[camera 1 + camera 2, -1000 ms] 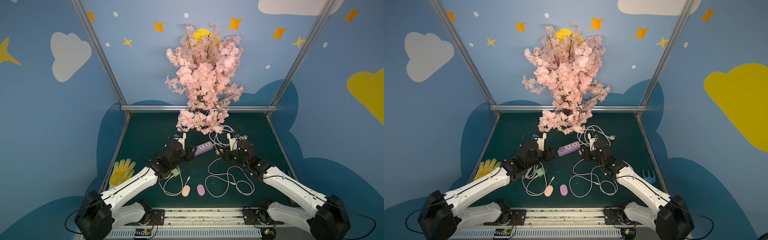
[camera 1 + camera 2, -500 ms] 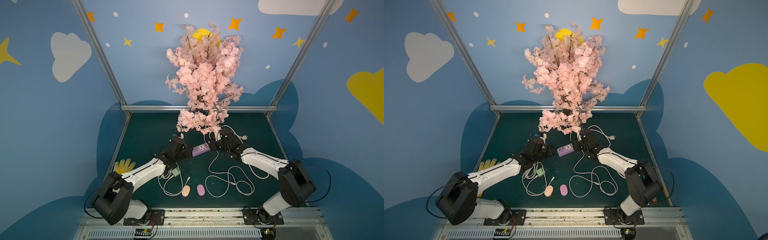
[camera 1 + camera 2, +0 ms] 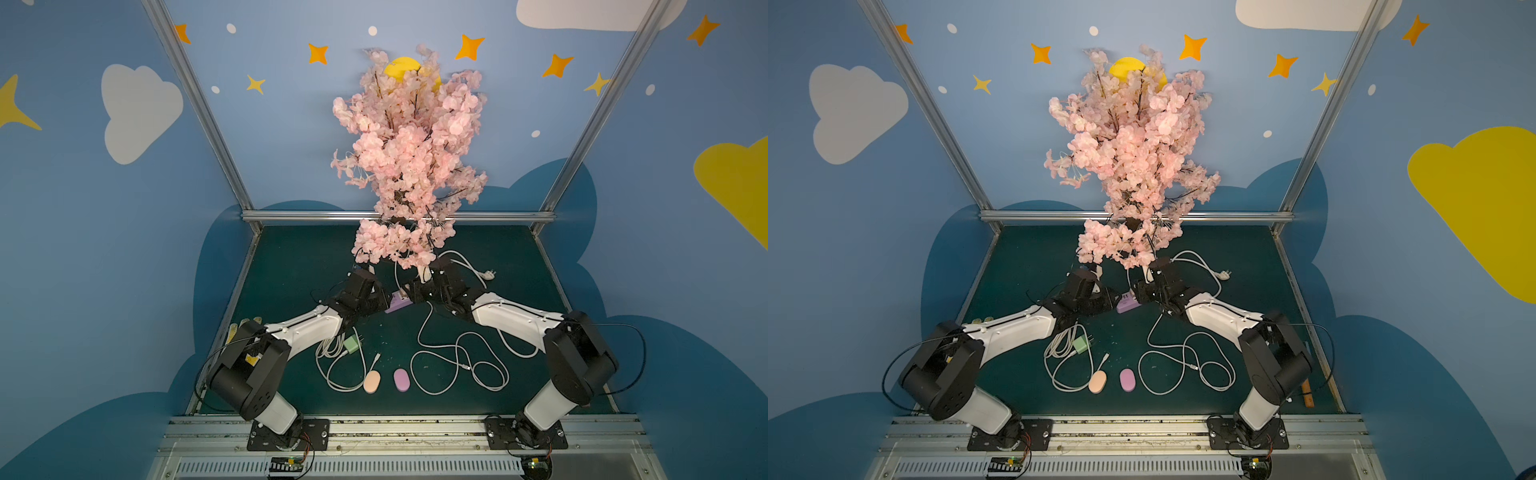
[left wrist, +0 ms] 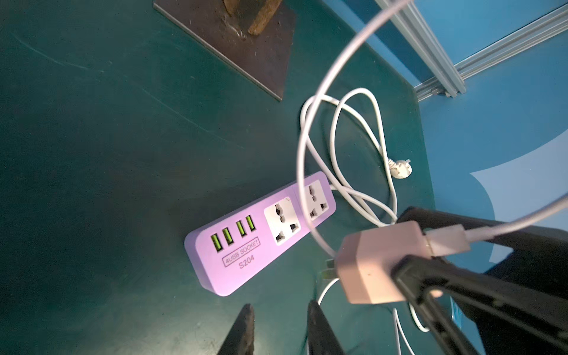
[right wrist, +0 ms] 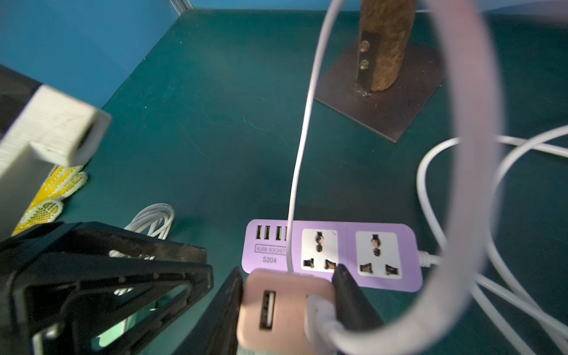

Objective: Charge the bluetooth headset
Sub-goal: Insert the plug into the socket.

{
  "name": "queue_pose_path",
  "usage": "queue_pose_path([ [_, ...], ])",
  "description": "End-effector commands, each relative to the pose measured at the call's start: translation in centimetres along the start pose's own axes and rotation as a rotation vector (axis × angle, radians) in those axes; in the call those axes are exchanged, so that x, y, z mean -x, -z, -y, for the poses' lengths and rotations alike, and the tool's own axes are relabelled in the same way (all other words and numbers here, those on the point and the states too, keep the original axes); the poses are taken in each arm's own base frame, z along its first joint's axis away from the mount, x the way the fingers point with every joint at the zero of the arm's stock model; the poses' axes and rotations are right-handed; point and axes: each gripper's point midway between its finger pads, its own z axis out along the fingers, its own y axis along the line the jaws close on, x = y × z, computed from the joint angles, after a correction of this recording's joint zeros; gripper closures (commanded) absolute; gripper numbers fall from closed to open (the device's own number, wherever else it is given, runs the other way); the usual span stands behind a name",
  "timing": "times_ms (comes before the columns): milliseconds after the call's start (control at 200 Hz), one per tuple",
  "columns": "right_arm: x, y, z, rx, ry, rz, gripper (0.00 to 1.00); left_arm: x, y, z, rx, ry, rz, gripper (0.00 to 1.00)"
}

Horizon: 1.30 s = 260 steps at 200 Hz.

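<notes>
Blossom tree [image 3: 409, 158]: stood rear centre of worktop [image 3: 299, 266].
Power strip [image 4: 255, 242], purple: lay before tree.
Left jaws: parted, empty, near strip.
Right jaws: clamped pink adapter [image 5: 276, 310], cable [image 5: 479, 153] attached, above strip.
Headset: peach case [image 3: 371, 382], purple case [image 3: 402, 380] lay side by side, front centre.

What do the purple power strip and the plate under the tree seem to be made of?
Power strip: likely plastic; smooth matte purple shell with printed lettering.
Plate: probably metal; dark, thin, flat, scratched, with a rough weld-like seam at the trunk.
</notes>
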Motion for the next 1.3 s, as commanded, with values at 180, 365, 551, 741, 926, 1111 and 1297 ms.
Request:
queue_pose_path([
  [180, -1.0, -2.4, -1.1, 0.055, 0.053, -0.058, 1.0, 0.3, -0.9, 0.5, -0.035, 0.02, -0.014, 0.7],
  [365, -1.6, -2.0, -0.4, 0.048, 0.004, -0.07, 1.0, 0.1, -1.9, 0.8, -0.048, 0.018, -0.049, 0.73],
  [551, -1.0, 0.4, 2.8, -0.083, -0.013, -0.054, 1.0, 0.0, -2.2, 1.0, -0.06, 0.02, -0.062, 0.73],
  [741, -0.7, 3.0, 9.3, -0.281, -0.043, -0.043, 1.0, -0.1, -2.2, 1.1, -0.063, 0.018, -0.069, 0.73],
  [926, -1.1, 5.4, 17.1, -0.522, -0.158, -0.063, 1.0, -0.4, -2.4, 1.1, -0.071, 0.025, -0.081, 0.73],
  [1111, -1.3, 3.6, 17.3, -0.515, -0.184, -0.112, 1.0, -0.8, -3.2, 1.2, -0.085, 0.043, -0.104, 0.75],
  [1297, -0.5, 1.2, 13.5, -0.352, -0.262, -0.093, 1.0, -1.0, -3.4, 1.0, -0.081, 0.048, -0.113, 0.76],
])
